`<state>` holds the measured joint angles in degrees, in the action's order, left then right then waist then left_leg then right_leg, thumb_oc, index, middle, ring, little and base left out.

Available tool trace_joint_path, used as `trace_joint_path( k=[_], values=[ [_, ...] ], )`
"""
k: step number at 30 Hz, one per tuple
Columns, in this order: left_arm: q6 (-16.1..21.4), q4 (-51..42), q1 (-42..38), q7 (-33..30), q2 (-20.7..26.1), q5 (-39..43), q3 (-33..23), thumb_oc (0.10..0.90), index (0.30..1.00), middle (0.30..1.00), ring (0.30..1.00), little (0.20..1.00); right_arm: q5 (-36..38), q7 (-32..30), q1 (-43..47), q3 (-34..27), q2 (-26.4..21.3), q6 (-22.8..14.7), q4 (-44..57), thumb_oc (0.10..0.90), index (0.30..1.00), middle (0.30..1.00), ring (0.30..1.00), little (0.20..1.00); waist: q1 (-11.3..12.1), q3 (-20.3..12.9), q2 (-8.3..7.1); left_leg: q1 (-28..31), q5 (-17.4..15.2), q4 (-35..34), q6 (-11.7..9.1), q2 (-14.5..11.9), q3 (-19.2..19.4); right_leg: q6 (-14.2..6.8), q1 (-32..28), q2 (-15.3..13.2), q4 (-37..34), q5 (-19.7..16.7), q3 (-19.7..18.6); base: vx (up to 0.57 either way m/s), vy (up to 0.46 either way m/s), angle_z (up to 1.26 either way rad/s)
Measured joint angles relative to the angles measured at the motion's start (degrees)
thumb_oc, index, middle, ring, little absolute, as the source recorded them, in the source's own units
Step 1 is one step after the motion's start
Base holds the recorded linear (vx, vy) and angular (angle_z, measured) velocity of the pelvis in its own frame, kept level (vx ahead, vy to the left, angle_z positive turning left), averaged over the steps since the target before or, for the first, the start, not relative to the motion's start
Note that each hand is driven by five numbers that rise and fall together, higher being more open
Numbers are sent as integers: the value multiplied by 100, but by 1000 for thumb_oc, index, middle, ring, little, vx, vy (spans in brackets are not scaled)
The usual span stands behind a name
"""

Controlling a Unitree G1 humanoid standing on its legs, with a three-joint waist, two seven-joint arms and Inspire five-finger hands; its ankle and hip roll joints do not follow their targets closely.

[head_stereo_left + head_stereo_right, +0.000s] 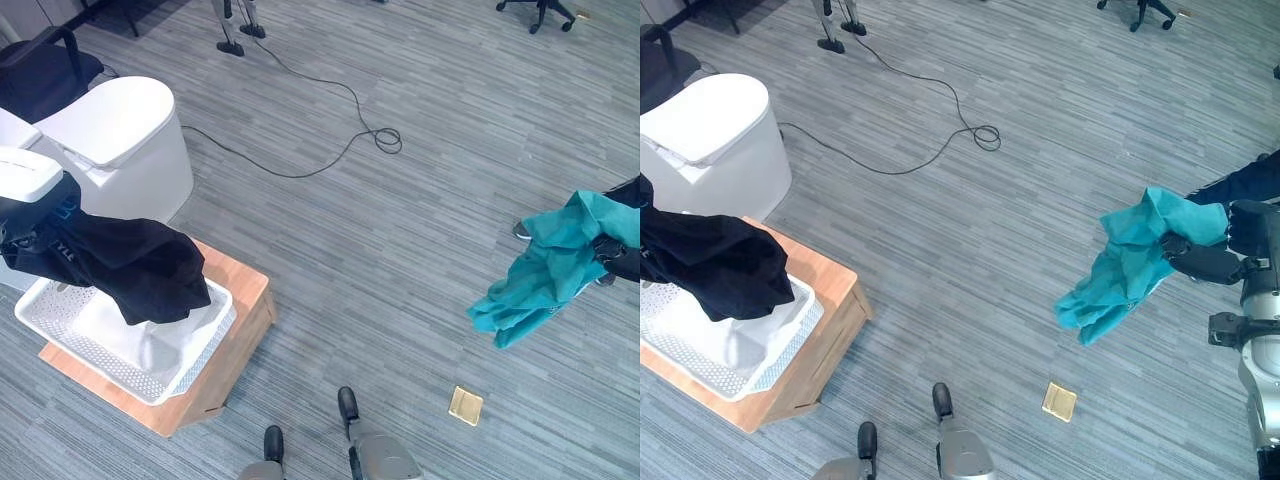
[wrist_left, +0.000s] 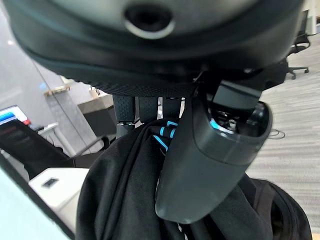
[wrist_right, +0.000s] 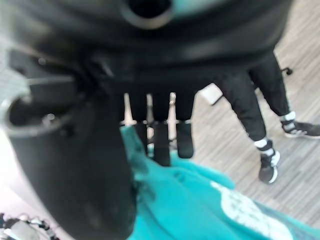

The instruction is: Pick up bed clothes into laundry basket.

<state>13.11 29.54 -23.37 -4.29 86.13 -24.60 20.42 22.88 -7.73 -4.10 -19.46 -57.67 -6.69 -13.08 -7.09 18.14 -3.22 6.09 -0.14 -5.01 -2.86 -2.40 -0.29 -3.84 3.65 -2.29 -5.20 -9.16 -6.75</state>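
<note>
My left hand [image 2: 210, 165] pinches black cloth [image 1: 130, 265] over the basket [image 1: 120, 345] on a wooden stand [image 1: 235, 335]; my right hand [image 1: 1205, 255] grips teal cloth [image 1: 1130, 265] above grey carpet [image 1: 400, 250].

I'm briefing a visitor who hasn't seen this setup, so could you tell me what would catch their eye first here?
Probably the teal garment, dangling in mid-air above the grey floor, pinched in the right hand at the scene's right. Next, the black garment on the left, held by the left hand and hanging over the white laundry basket on its low wooden stand.
</note>
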Motion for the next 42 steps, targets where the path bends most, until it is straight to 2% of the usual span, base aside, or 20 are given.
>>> trace_joint_path(
  k=[7, 11, 15, 19, 20, 23, 26, 27, 28, 31, 36, 38, 40, 42],
  values=[
    [-104, 526, -229, 224, -418, -41, 592, 400, 300, 300, 300, 300, 7, 2, -74, 2, -5, -32, 54, 400, 300, 300, 300, 300, -84, 92, -66, -51, -1, 0, -2, -4, 140, 8, 118, 28, 0, -49, -139, -10, 3, -11],
    [-122, 600, -239, 543, -479, -216, 886, 400, 300, 300, 300, 300, 21, 1, -155, -4, -5, -32, 59, 400, 300, 300, 300, 300, -181, 103, -84, -52, -6, -1, -10, -11, 152, 8, 123, 34, 0, -48, -146, 0, 0, 0],
    [-189, 577, -340, 707, -697, -307, 1089, 400, 300, 300, 300, 300, 22, 5, -246, -3, -5, -32, 59, 400, 300, 300, 300, 300, -165, 125, -74, -53, -7, -1, -11, -12, 144, 9, 121, 33, 0, -49, -140, 0, 0, 0],
    [-208, 651, -495, 866, -999, -369, 1330, 400, 300, 300, 300, 300, 25, 6, -237, 0, -5, -35, 65, 400, 300, 300, 300, 300, -167, 134, -66, -54, -7, -1, -12, -11, 141, 9, 120, 33, 0, -49, -135, 0, 0, 0],
    [-238, 736, -647, 901, -1144, -375, 1580, 400, 300, 300, 300, 300, 28, 8, -212, 9, -5, -36, 63, 400, 300, 300, 300, 300, -167, 145, -53, -54, -7, 0, -11, -5, 140, 8, 121, 27, 0, -50, -134, 0, 0, 0],
    [-247, 818, -854, 1028, -1450, -374, 1871, 400, 300, 300, 300, 300, 43, 17, -222, 20, -5, -37, 107, 400, 300, 300, 300, 300, -186, 165, -42, -82, -7, -1, -11, 4, 144, 4, 151, 21, 0, -54, -141, 0, 0, 0],
    [-212, 1051, -968, 1019, -1726, -371, 1966, 400, 300, 300, 300, 300, 46, 17, -216, 23, -5, -38, 150, 400, 300, 300, 300, 300, -252, 170, -47, -149, -7, -1, -11, 2, 156, 3, 226, 24, 0, -65, -152, 0, 0, 0],
    [-216, 1195, -987, 1018, -1819, -372, 1966, 507, 460, 460, 460, 460, 46, 17, -211, 28, -5, -38, 167, 400, 300, 300, 300, 300, -286, 172, -45, -149, -7, -1, -11, 1, 160, 3, 226, 25, 0, -65, -154, 7, 6, -5],
    [-219, 1387, -991, 1022, -1902, -373, 1977, 800, 900, 900, 900, 900, 47, 16, -212, 31, -5, -38, 224, 400, 300, 300, 300, 300, -349, 173, -47, -147, -7, 0, -11, -3, 185, 3, 234, 33, 1, -65, -167, 9, 5, -9],
    [-313, 1672, -1071, 1027, -2044, -372, 1975, 800, 900, 900, 900, 900, 48, 11, -207, 30, -5, -43, 256, 400, 300, 300, 300, 300, -367, 174, -48, -135, -7, -1, -11, 1, 288, 6, 253, 39, 1, -69, -238, 7, -1, -13],
    [-461, 1194, -1145, 1006, -1977, -204, 1638, 800, 900, 900, 900, 900, 45, 11, -298, 28, -4, -39, 254, 400, 300, 300, 300, 300, -338, 184, -32, -132, -7, -2, -11, 0, 278, 15, 242, 33, 1, -76, -220, 3, -3, 1],
    [-476, 922, -1173, 1009, -1739, -16, 1609, 800, 900, 900, 900, 900, 43, 12, -294, 26, 9, -39, 228, 400, 300, 300, 300, 300, -315, 189, -24, -146, -6, -2, -12, -4, 258, 16, 242, 26, 1, -77, -182, 19, -19, 9],
    [-620, 547, -1165, 978, -1591, 241, 1044, 800, 900, 900, 900, 900, 27, 11, -337, -90, 215, 13, 222, 400, 300, 300, 300, 300, -258, 196, -19, -145, -1, -1, -17, -22, 207, 17, 215, 32, 0, -76, -125, 10, -25, 12],
    [-866, 49, -1032, 607, -1551, 573, 109, 800, 900, 900, 900, 900, 1, 6, -448, -206, 365, 143, 220, 400, 300, 300, 300, 300, -148, 212, -12, -153, 0, -1, -20, -25, 171, 18, 214, 36, 0, -77, -106, -15, -14, 8]
  ],
)
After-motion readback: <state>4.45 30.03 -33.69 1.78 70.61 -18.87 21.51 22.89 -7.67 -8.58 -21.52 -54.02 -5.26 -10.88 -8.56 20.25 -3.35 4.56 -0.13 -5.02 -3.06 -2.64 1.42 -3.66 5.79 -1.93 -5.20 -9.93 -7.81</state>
